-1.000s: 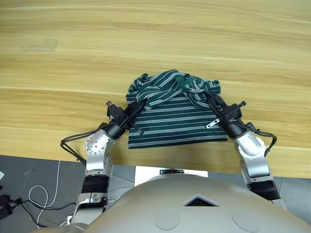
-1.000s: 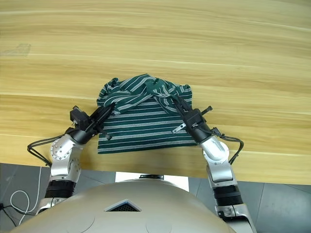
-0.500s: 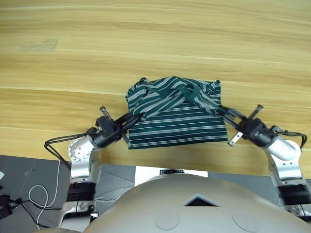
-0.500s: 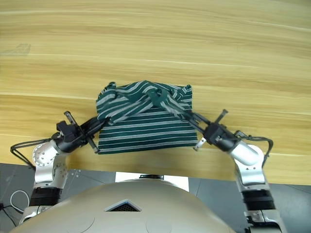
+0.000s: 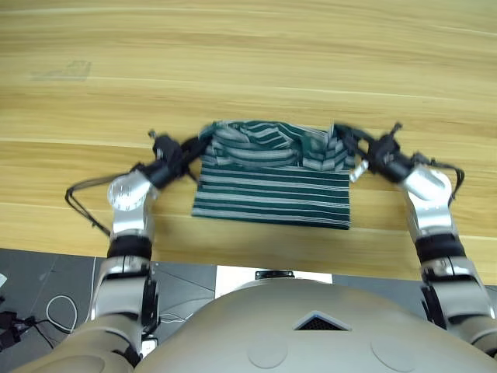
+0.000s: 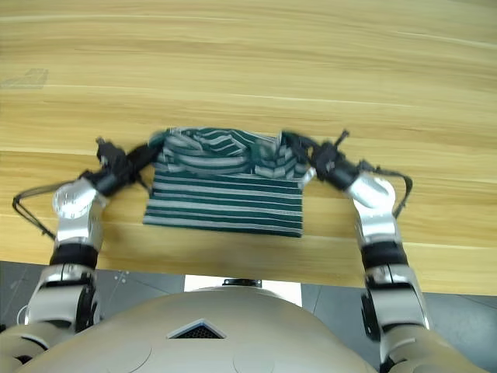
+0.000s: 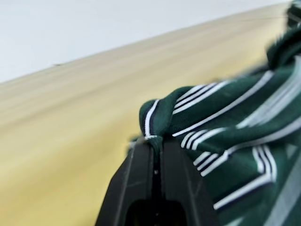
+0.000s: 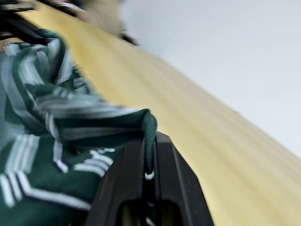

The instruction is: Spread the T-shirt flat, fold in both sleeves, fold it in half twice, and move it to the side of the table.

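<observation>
— Left gripper [image 7: 155, 141]: state?
— Pressed together on the T-shirt [image 5: 272, 183], biting a small tuck of striped cloth at its far left corner. Thin bite, just the edge.
— Shirt itself?
— On the table [image 5: 233, 62], close to the near edge, stretched between the two arms. Near half lies flat. Far band is bunched and wrinkled, looks a bit raised off the wood.
— Right gripper [image 8: 149, 136]?
— Same deal, nipping the far right corner, a fold of fabric squeezed between its fingers.
— Risks?
— Main one, I'd say, is a corner slipping out. Each pinch takes so little cloth that outward tension could free it. That side would drop and the fold land crooked. Uneven travel of the two arms would skew the stripes against the near hem. The bunched middle could get trapped as a crease if laid down slack. The near hem sits close to the table edge, so a drag toward the robot might pull it over.
</observation>
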